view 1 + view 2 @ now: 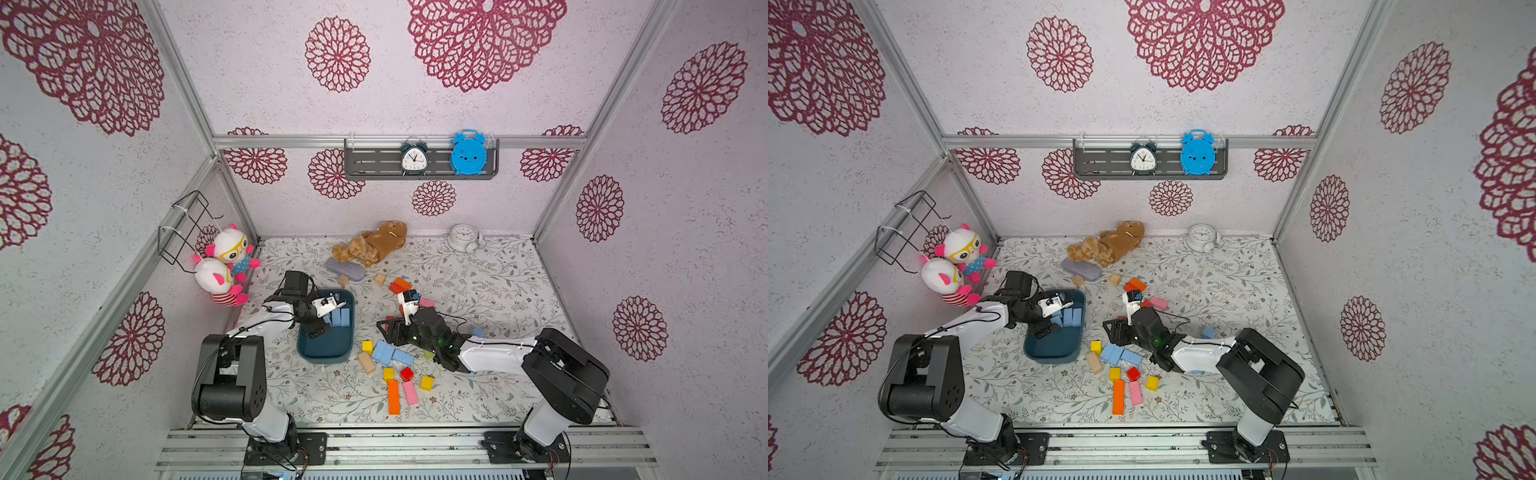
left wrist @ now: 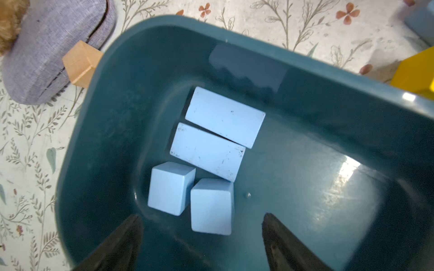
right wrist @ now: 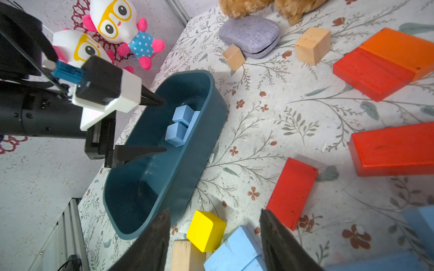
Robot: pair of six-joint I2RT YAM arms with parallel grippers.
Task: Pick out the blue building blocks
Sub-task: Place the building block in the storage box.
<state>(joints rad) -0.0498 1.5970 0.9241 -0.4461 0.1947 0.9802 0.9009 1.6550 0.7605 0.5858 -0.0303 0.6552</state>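
Left fingers (image 2: 126, 239): spread wide, gripping nothing, poised above the tray (image 2: 98, 131).
Right fingers (image 3: 150, 241): apart, nothing between them, over loose blocks on the tabletop (image 3: 270, 131).
Blue building blocks (image 2: 211, 150): only the left wrist view shows all four in the tray, two bricks side by side and two cubes touching. Both top views show a further cluster (image 1: 388, 353) beside the tray.
Left arm (image 1: 266, 320): reaches forward, wrist tipped down over the tray.
Right arm (image 1: 490, 355): stretched low toward the tray.
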